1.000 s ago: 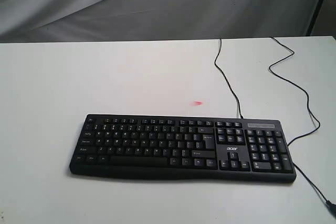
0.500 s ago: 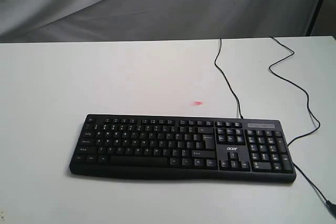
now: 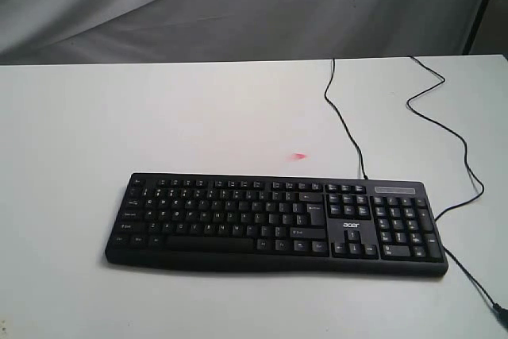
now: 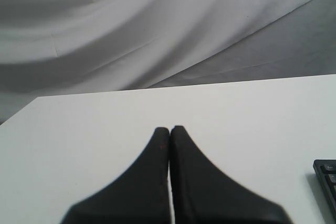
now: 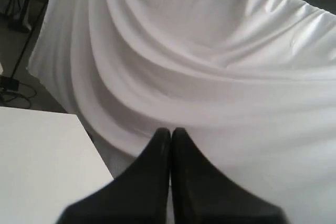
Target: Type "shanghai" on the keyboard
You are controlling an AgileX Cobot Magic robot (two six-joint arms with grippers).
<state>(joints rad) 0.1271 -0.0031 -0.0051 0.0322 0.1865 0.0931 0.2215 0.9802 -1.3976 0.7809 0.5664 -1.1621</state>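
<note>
The black keyboard (image 3: 274,224) with white legends lies flat near the front of the white table (image 3: 159,117), its number pad to the right. One corner of the keyboard (image 4: 328,179) shows at the edge of the left wrist view. My left gripper (image 4: 169,128) is shut with nothing between its fingers, held over bare table away from the keys. My right gripper (image 5: 170,130) is shut and empty too, pointing at the white draped cloth past the table's edge. Neither gripper appears in the exterior view.
A thin black cable (image 3: 343,121) runs from the keyboard's back edge to the table's far edge. A second black cable (image 3: 448,129) loops along the right side. A small pink mark (image 3: 299,156) sits behind the keyboard. Grey-white cloth (image 3: 238,5) hangs behind the table.
</note>
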